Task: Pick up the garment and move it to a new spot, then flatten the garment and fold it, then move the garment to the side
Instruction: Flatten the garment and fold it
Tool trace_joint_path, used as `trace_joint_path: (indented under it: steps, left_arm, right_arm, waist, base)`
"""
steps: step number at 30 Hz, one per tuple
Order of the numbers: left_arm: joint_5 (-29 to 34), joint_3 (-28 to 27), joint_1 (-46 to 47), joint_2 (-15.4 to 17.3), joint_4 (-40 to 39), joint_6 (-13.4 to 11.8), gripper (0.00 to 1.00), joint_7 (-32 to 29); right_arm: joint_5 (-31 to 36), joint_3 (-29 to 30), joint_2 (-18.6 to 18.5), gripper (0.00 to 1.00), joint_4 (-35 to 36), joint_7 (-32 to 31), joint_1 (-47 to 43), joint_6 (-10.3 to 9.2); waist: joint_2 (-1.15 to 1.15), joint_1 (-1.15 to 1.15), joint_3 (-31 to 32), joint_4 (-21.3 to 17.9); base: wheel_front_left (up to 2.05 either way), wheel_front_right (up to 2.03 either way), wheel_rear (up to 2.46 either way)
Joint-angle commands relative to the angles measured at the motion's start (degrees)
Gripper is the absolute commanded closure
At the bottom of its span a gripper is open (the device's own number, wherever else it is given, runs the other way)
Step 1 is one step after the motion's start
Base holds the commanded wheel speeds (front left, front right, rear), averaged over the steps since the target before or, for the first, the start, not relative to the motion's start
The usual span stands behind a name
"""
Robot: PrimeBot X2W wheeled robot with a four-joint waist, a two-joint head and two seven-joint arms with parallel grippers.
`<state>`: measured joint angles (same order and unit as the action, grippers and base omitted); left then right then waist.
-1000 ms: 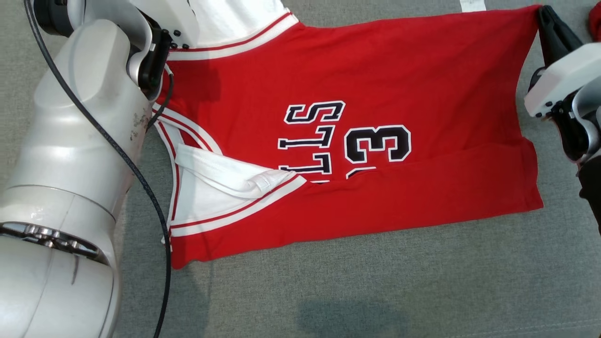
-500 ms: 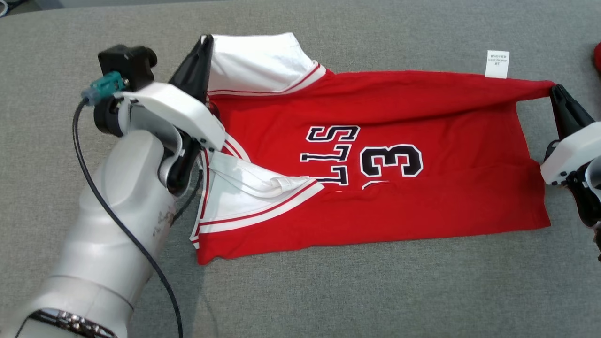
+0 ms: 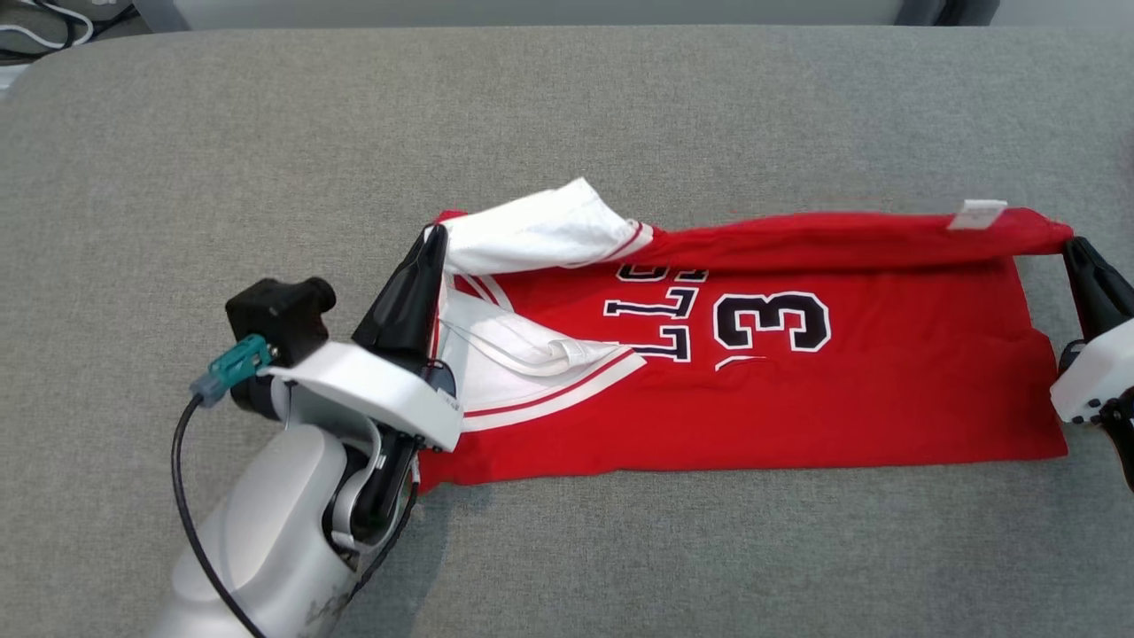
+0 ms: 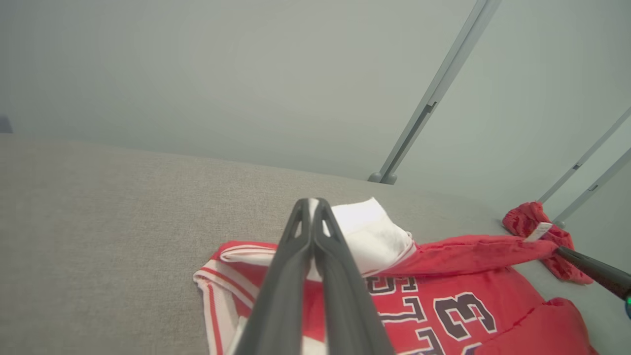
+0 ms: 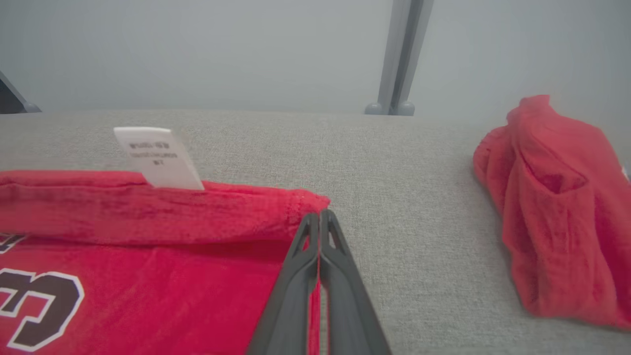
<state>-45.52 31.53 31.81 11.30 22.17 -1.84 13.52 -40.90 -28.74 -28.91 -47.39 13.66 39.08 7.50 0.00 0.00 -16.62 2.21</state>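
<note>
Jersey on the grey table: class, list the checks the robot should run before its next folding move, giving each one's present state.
1. Left gripper shut on the jersey's white sleeve corner: ok.
2. Right gripper shut on the hem corner: ok.
3. Lifted edge straight between them: not ok, sagging.
4. White shoulder panel lying flat: not ok, bunched.
5. Other red cloth apart from the jersey: ok.
6. Layers pinched by each gripper: cannot tell.

The glossy silver-white left forearm [image 3: 266,532] carries a black cable [image 3: 175,461] ending in a teal plug [image 3: 232,368] beside a black boxy camera [image 3: 279,310]. A white wrist plate [image 3: 372,390] with small dark screws [image 3: 450,406] backs the left gripper [image 3: 432,239], dark and tapered; the right gripper [image 3: 1074,246] has a matching white block [image 3: 1094,381].
</note>
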Motion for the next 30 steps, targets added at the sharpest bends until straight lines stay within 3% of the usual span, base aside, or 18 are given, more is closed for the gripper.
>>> trace_joint_path:
  steps: [1, 5, 14, 27, 28, 29, 30]
  left_arm:
    - [-0.6, -2.3, -2.1, 2.7, -5.4, -2.0, 1.00, -0.7]
    - [-1.3, -2.6, -7.3, 4.4, -12.4, -4.7, 1.00, -2.3]
    - [-1.6, -0.6, -13.8, 4.8, -19.8, -7.9, 1.00, -4.6]
    - [-0.8, 1.0, -16.3, 3.9, -16.5, -9.8, 1.00, -3.9]
    - [-1.1, 1.0, -16.4, 3.6, -15.6, -9.7, 0.94, -4.0]
    - [-1.7, 1.2, -16.5, 3.2, -14.6, -9.5, 0.81, -4.5]
    - [-2.1, 1.3, -16.6, 2.9, -13.7, -9.4, 0.65, -4.8]
  right_arm:
    - [-0.9, 0.7, -2.0, 1.00, 1.4, 1.0, -2.9, -0.01]
    - [-1.9, 2.5, -2.7, 1.00, 1.9, 1.0, -5.4, -0.01]
    - [-1.9, 4.3, -2.3, 1.00, 2.3, 0.1, -9.2, -0.01]
    - [-1.8, 6.6, -0.3, 1.00, 4.2, -2.8, -15.3, -0.01]
    - [-1.7, 6.8, -0.1, 1.00, 4.3, -2.9, -15.5, -0.01]
    - [-1.5, 7.1, 0.1, 0.96, 4.4, -3.1, -15.6, -0.01]
    - [-1.3, 7.3, 0.3, 0.61, 4.4, -3.1, -15.8, -0.01]
  waist:
    - [0.00, 0.00, 0.5, 0.3]
    - [0.00, 0.00, 1.2, 0.6]
    - [0.00, 0.00, 1.5, 0.9]
    - [0.00, 0.00, 1.6, 0.8]
    - [0.00, 0.00, 1.7, 0.6]
    - [0.00, 0.00, 1.7, 0.5]
    - [0.00, 0.00, 1.9, 0.4]
  base:
    - [0.00, 0.00, 0.00]
    - [0.00, 0.00, 0.00]
    - [0.00, 0.00, 0.00]
    - [0.00, 0.00, 0.00]
    - [0.00, 0.00, 0.00]
    - [0.00, 0.00, 0.00]
    - [0.00, 0.00, 0.00]
